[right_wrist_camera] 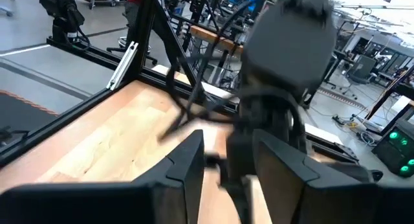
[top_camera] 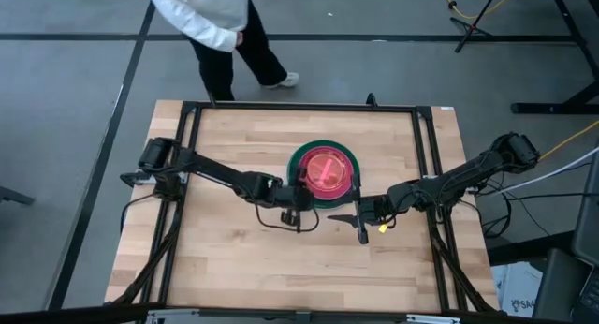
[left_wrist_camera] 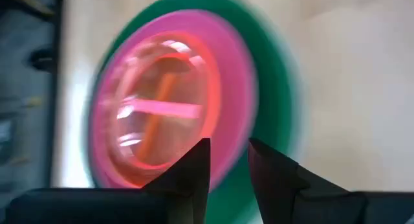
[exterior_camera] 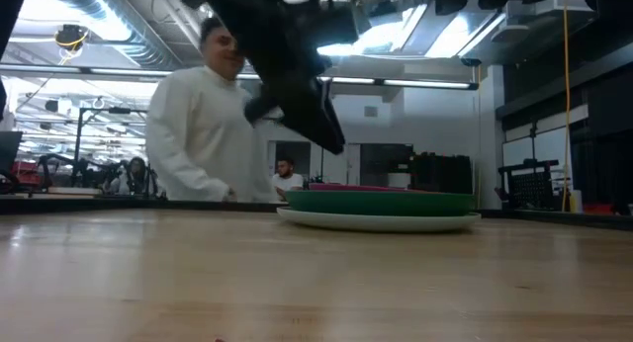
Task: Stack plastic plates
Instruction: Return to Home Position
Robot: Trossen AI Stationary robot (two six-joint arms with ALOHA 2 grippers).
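A stack of plastic plates (top_camera: pixel 323 171) stands at the table's middle. A translucent pink-red plate (left_wrist_camera: pixel 158 117) lies on top of a magenta plate (left_wrist_camera: pixel 233 88), which lies on a dark green plate (left_wrist_camera: pixel 275 75). In the low view a pale plate (exterior_camera: pixel 381 221) lies at the bottom, on the table. My left gripper (top_camera: pixel 301 185) hangs just above the stack's near-left rim, its fingers (left_wrist_camera: pixel 194 169) a little apart and empty; it also shows in the low view (exterior_camera: pixel 326 125), clear of the plates. My right gripper (top_camera: pixel 348 221) is open and empty, near the stack's near-right side.
A person in a white top (top_camera: pixel 211 24) walks past the table's far edge and also shows in the low view (exterior_camera: pixel 203 125). A black frame (top_camera: pixel 309 107) runs around the table. Bare wood (top_camera: pixel 281 258) lies in front of the stack and to both its sides.
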